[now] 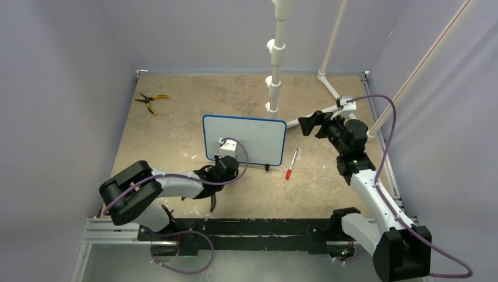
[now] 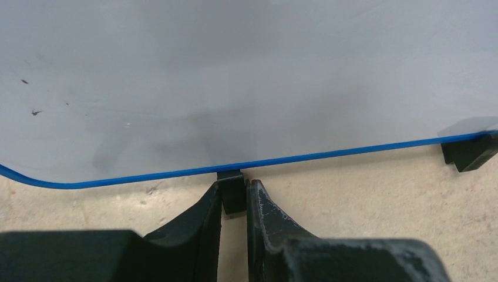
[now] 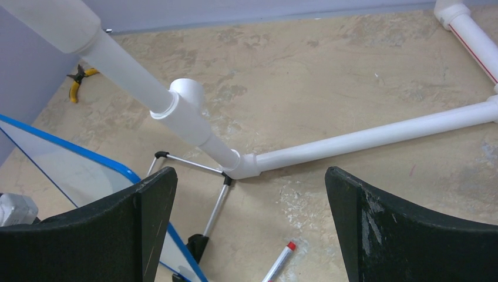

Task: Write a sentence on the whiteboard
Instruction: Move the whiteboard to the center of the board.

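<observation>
1. As viewed from above, the small rectangular glossy white whiteboard with a thin blue rounded-corner frame (image 1: 252,134) is stood upright near the middle of the mottled beige tabletop (image 1: 176,141), in front of the white plastic pipe frame (image 1: 274,64).
2. The left pincer (image 2: 235,187) is positioned low at the bottom edge of the whiteboard. Its two black fingers (image 2: 199,223) are brought together on a small black foot (image 2: 232,197) under the blue frame, and the foot is clamped between them.
3. A second black foot (image 2: 470,154) is seen under the lower right corner of the whiteboard, resting on the tabletop.
4. In the left wrist view, the face of the whiteboard is shown as plain glossy white, marked at the left by a few small dark specks (image 2: 24,81).
5. The right pincer (image 1: 310,124) is held above the tabletop to the right of the whiteboard and apart from it. Its jaws are spread wide, and nothing is gripped.
6. A slim white marker pen with a red end (image 1: 292,164) is laid flat on the tabletop just beside the right edge of the whiteboard.
7. A pair of yellow-handled pliers (image 1: 151,101) is laid near the far left corner, well apart from the whiteboard.
</observation>
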Tool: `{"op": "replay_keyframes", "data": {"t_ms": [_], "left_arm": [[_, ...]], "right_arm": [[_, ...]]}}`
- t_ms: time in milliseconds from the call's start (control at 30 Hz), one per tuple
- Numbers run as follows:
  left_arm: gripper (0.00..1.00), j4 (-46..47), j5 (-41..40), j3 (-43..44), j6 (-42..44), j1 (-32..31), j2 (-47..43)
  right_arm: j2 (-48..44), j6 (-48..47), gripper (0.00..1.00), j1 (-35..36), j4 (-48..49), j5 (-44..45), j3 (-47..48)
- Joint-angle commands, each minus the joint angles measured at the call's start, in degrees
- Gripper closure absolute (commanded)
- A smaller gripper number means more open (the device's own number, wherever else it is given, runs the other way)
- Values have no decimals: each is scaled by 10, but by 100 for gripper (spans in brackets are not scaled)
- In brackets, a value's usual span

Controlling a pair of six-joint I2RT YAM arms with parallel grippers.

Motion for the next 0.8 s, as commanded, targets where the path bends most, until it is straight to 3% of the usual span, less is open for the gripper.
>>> {"op": "replay_keyframes", "data": {"t_ms": [0, 333, 767], "left_arm": [[100, 25, 68, 38, -43, -31, 59], [100, 50, 69, 62, -53, -51, 96], [100, 27, 61, -16, -63, -51, 8]], "right_arm": [[-6, 5, 1, 0, 13, 17, 14], [-24, 18, 1, -1, -8, 35, 2], [-8, 30, 2, 0, -30, 48, 1]]}}
